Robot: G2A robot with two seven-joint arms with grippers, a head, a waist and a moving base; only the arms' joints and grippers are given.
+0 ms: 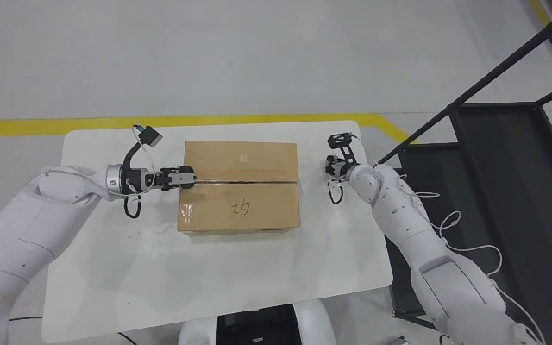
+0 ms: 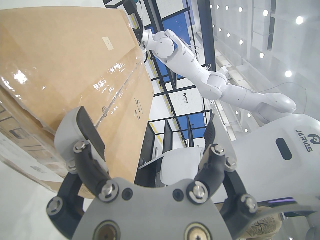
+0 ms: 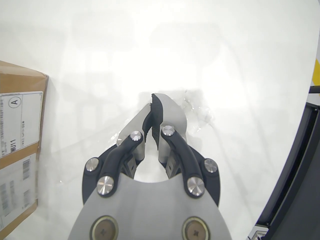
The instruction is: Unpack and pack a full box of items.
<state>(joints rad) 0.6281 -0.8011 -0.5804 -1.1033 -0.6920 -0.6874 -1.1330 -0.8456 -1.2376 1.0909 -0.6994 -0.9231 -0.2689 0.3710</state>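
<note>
A brown cardboard box (image 1: 240, 185) lies shut on the white table (image 1: 345, 250), with glossy clear tape along its top seam (image 2: 117, 93). My left gripper (image 1: 191, 178) is at the seam's left end, level with the top face. It is open (image 2: 146, 116), and one finger pad (image 2: 90, 131) rests against the box's top edge (image 2: 75, 51). My right gripper (image 1: 331, 166) hangs low over the table just off the box's right end. It is shut (image 3: 155, 101). Crumpled clear film (image 3: 200, 116) lies by its tips; whether it is pinched is unclear.
A labelled side of the box (image 3: 20, 126) faces the right gripper. A black metal rack (image 1: 492, 164) stands off the table's right edge. A yellow floor line (image 1: 259, 122) runs behind the table. Bare tabletop stretches in front of the box.
</note>
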